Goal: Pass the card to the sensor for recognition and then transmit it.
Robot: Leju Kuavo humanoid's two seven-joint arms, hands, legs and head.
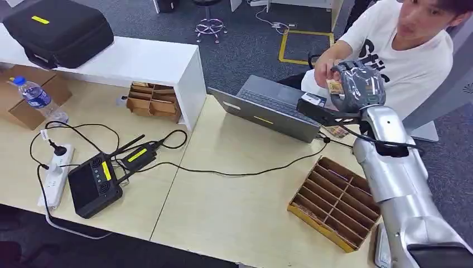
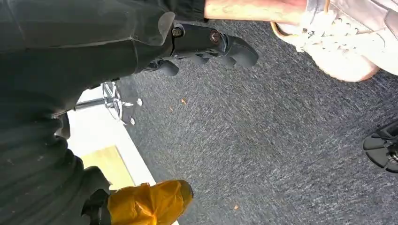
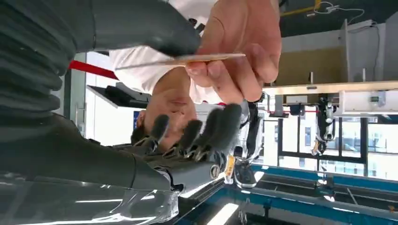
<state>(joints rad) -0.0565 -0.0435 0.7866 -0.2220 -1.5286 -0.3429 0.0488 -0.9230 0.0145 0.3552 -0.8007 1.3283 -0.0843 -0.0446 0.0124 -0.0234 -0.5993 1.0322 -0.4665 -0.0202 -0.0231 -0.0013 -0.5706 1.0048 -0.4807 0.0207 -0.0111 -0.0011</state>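
The right hand (image 1: 357,84), grey with dark fingers, is raised at the upper right of the head view, in front of a seated person in a white printed T-shirt (image 1: 410,61). A thin tan card (image 3: 183,59) is lying edge-on in the right wrist view, its long axis running across the frame from the thick grey thumb (image 3: 145,28) toward the person's hand (image 3: 239,47). The person's fingers are pinching the far end of the card; the thumb is lying along its near end, while the dark fingers (image 3: 206,131) are standing well apart from it, curled and open. Whether the thumb is pressing the card cannot be told.

The left hand (image 2: 202,44) is hanging over grey carpet, its dark fingers curled with nothing in them.

At the lower right of the head view, a tan cardboard divider tray (image 1: 334,204) is sitting on the pale wooden table (image 1: 234,206); its contents cannot be made out. A second cardboard divider box (image 1: 150,99) is sitting beside the white shelf unit (image 1: 139,61). A grey open laptop (image 1: 273,109) is standing just left of the raised hand.
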